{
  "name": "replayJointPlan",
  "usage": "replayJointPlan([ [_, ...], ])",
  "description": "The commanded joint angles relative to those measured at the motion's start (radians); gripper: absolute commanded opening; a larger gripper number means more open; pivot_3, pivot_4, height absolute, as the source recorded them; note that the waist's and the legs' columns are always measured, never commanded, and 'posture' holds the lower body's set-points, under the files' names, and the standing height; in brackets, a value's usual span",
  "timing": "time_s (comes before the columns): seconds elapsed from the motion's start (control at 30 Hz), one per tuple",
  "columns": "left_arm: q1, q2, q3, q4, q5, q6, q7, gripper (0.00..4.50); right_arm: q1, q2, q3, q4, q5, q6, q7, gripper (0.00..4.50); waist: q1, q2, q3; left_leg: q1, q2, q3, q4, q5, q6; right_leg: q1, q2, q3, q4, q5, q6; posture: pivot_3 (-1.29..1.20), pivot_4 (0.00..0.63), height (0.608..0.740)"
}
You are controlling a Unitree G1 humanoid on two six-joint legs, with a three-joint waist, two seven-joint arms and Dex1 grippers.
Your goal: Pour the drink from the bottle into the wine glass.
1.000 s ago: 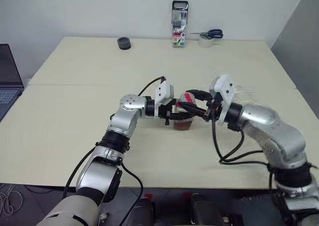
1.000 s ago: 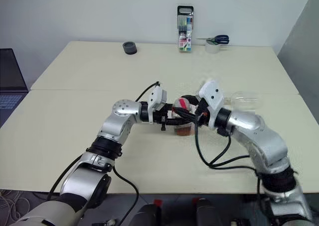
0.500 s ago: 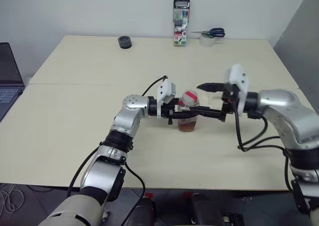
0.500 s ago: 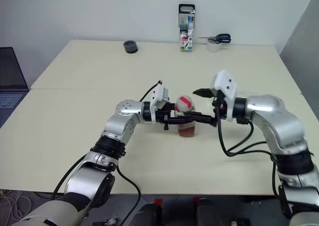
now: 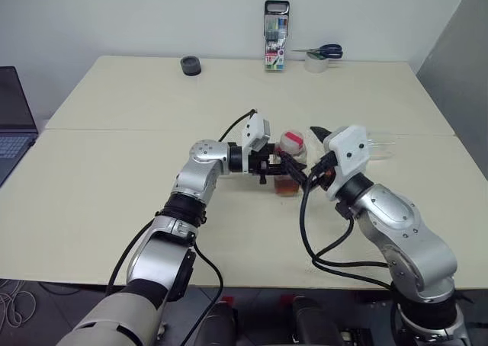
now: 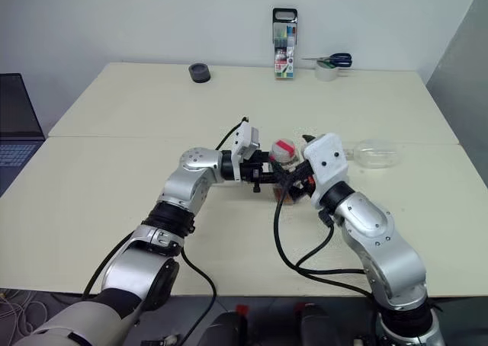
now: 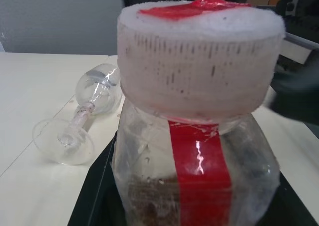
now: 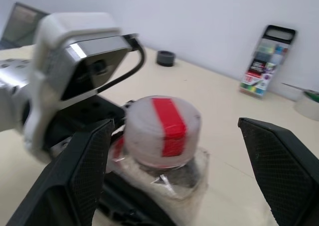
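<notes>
Swung back from its outstretched pose, the right gripper [image 8: 169, 151] brackets, jaws wide and untouching, the white red-taped cap of the small clear plastic bottle [image 7: 194, 151]. Clamped shut on its body, the left gripper [image 5: 276, 165] steadies it. Centre, then close squarely. A clear stemmed wine glass [image 7: 79, 119] lies toppled on the tabletop [image 5: 114, 155].

Capped bottle [image 7: 194, 151] upright; wine glass [image 7: 82, 114] toppled.
</notes>
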Motion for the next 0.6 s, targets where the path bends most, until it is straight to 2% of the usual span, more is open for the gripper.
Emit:
replayJointPlan([
  [0.03, -0.028, -0.005, 0.007, -0.014, -0.003, -0.027, -0.008, 1.76, -0.028, 0.029, -0.014, -0.013, -0.009, -0.005, -0.024, 4.24, -0.001, 0.0, 0.0, 0.0, 0.0, 0.0, 0.0, 0.0, 0.0, 0.0, 0.0, 0.0, 0.0, 0.0, 0.0, 0.0, 0.15, 0.74],
  [0.3, -0.018, -0.005, 0.006, -0.019, 0.002, -0.037, -0.006, 1.76, -0.045, 0.065, -0.008, 0.02, -0.002, -0.009, -0.01, 4.24, -0.005, 0.0, 0.0, 0.0, 0.0, 0.0, 0.0, -0.002, 0.003, 0.0, 0.0, 0.0, 0.0, 0.0, 0.0, 0.0, 0.15, 0.74],
  [0.4, -0.013, -0.002, 0.005, -0.022, 0.003, -0.038, -0.008, 1.76, -0.045, 0.066, -0.002, 0.026, 0.001, -0.005, -0.003, 3.69, -0.006, 0.0, 0.0, 0.0, 0.0, 0.0, 0.0, -0.002, 0.003, 0.0, 0.0, 0.0, 0.0, 0.0, 0.0, 0.0, 0.15, 0.74],
  [0.57, -0.006, 0.002, 0.005, -0.027, 0.007, -0.038, -0.013, 1.76, -0.045, 0.066, -0.001, 0.032, 0.0, -0.02, 0.009, 1.95, -0.009, 0.0, 0.0, 0.0, 0.0, 0.0, 0.0, -0.002, 0.004, 0.0, 0.0, 0.0, 0.0, 0.0, 0.0, 0.0, 0.15, 0.74],
  [0.6, -0.005, 0.003, 0.004, -0.028, 0.007, -0.037, -0.014, 1.76, -0.045, 0.065, -0.001, 0.033, 0.0, -0.024, 0.011, 1.9, -0.009, 0.0, 0.0, 0.0, 0.0, 0.0, 0.0, -0.002, 0.004, 0.0, 0.0, 0.0, 0.0, 0.0, 0.0, 0.0, 0.15, 0.74],
])
